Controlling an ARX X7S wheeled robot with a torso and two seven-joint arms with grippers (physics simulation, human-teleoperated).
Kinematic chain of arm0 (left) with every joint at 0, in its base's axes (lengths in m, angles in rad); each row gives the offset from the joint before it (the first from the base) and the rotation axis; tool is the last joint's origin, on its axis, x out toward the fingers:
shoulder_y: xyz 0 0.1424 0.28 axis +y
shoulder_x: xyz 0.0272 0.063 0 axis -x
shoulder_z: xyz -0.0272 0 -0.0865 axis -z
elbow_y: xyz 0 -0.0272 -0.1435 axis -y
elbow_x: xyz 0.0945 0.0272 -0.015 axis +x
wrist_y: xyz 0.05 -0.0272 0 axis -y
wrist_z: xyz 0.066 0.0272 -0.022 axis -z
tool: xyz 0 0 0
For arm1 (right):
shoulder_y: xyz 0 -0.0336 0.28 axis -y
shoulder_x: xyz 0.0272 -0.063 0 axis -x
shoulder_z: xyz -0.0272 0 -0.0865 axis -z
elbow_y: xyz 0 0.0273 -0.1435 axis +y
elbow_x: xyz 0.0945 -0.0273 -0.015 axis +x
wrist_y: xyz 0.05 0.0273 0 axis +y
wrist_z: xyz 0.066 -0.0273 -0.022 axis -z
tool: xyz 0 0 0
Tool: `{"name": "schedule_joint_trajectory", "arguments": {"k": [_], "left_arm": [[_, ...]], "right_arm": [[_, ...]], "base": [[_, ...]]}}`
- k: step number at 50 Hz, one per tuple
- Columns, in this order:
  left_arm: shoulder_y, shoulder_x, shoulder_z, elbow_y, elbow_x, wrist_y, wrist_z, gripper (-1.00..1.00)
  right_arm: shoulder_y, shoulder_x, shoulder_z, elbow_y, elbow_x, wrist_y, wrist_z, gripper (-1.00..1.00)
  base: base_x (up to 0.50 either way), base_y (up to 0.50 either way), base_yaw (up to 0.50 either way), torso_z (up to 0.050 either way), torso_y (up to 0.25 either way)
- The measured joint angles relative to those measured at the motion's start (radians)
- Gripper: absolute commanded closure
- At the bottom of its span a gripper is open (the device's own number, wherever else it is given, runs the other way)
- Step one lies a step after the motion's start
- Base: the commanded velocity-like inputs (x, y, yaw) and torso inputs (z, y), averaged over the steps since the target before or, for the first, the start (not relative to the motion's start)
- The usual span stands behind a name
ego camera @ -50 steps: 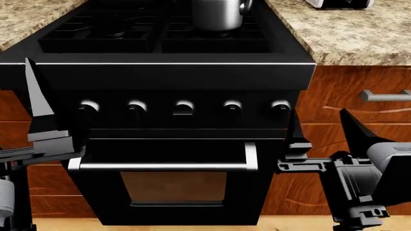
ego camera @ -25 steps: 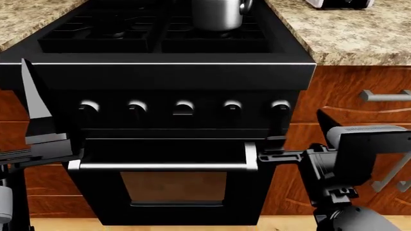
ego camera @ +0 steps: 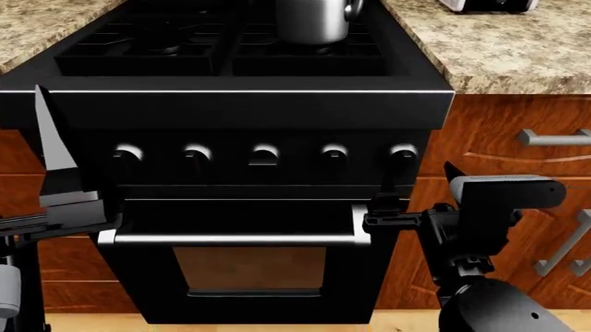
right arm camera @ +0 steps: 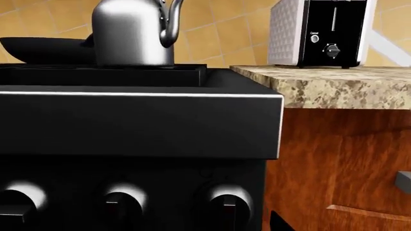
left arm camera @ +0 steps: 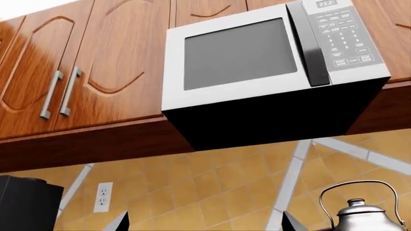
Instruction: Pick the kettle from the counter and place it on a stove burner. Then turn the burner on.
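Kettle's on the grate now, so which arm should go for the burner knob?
Right. The right gripper sits just below the rightmost knob, and its wrist camera faces the knob row. The left gripper stands off the range's left edge, its camera aimed up at the microwave. The kettle is on the right-hand grate.

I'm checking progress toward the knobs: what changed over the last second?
The right hand swung inward from the cabinet front to the range's right edge, below the rightmost knob, holding nothing. The left hand, kettle on the stove burner and all knobs look unchanged.
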Motion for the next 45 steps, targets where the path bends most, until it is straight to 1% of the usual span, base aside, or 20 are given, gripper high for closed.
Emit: {"name": "schedule_joint_trajectory", "arguments": {"k": [25,45], "left_arm": [[-0.001,-0.013,0.0,0.006,-0.013,0.003,-0.011,-1.0],[-0.001,-0.018,0.002,-0.005,-0.025,0.018,-0.015,-1.0]], "right_arm": [[0.089,-0.055,-0.038,0.17,-0.023,-0.002,-0.033,-1.0],[0.168,-0.079,-0.053,0.284,-0.038,0.01,-0.049,-1.0]], "base": [[0.0,0.0,0.0,0.0,0.0],[0.0,0.0,0.0,0.0,0.0]]}}
